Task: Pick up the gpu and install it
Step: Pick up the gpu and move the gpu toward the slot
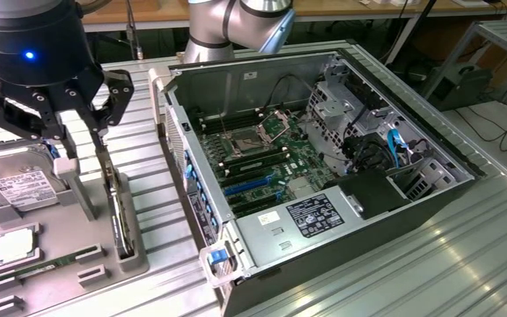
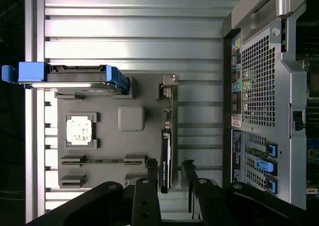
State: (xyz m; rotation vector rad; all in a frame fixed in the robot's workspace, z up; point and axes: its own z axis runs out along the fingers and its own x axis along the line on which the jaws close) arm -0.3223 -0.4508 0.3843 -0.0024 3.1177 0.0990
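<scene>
Gpu (image 2: 166,151), a thin flat dark rectangular card, stands on its long edge in a slot of the grey moulded fixture tray (image 2: 109,136). Its silver metal end bracket (image 2: 171,80) is at the end away from my black two-fingered gripper (image 2: 168,173). The tray sits on the ribbed aluminium table (image 2: 134,36), just beside the open black-and-silver computer case (image 1: 227,86). A silver hard drive in a blue plastic caddy (image 2: 70,79) stands nearby in the same tray.

In the wrist view I see the fingers (image 2: 148,178) spread to either side of the card's upper edge with a gap on each side, so they are released and grasping nothing.

I judge the gpu to be light and stiff, but delicate. The board edge is narrow, and the fan side and the connector along the bottom should not take any load. The flat faces look smooth, so a shallow pinch could slip or let the card tilt. I would grip across the two broad faces near the top edge, close to mid-length, and clear of the bracket. With firm, even pressure it should lift straight out of the slot.
</scene>
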